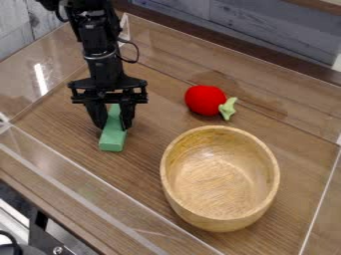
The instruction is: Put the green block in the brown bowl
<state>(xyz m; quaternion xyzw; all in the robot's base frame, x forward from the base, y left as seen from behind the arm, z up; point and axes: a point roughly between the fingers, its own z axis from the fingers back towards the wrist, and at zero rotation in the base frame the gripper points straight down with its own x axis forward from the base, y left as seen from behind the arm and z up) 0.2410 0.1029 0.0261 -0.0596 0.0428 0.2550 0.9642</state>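
The green block (pixel 114 135) lies flat on the wooden table, left of the brown bowl (pixel 220 177), which stands empty at the front right. My gripper (pixel 114 119) hangs straight down over the block's middle. Its jaws are open, with one black finger on each side of the block. I cannot tell if the fingers (pixel 96 114) touch the block. The block rests on the table.
A round red toy fruit (pixel 204 98) with a green stem sits behind the bowl, to the right of my gripper. Clear low walls (pixel 40 70) border the table at the left and front. A black cable runs along the arm (pixel 94 40).
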